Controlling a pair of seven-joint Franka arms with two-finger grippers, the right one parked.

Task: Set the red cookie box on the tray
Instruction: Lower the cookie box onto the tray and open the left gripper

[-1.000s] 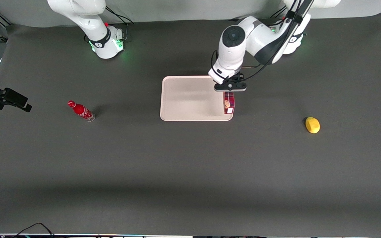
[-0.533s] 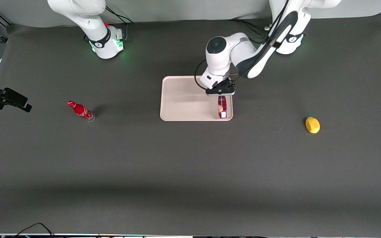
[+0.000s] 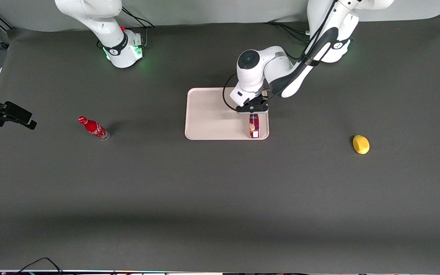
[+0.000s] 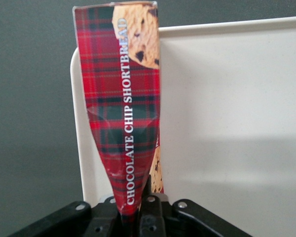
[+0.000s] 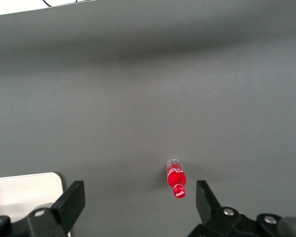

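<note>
The red cookie box is a slim tartan carton with cookie pictures, and its white end flap faces the front camera. It hangs over the tray near the tray's end toward the working arm. My gripper is shut on the box's end farther from the front camera. In the left wrist view the red cookie box is pinched and creased between the black fingers, above the tray near its corner. I cannot tell whether the box touches the tray floor.
A small red soda bottle lies on the dark mat toward the parked arm's end. A yellow lemon sits toward the working arm's end. The parked arm's camera mount juts in at the table's edge.
The gripper has carried the box from the tray's rim inward over the tray, toward the parked arm's end, and has come lower.
</note>
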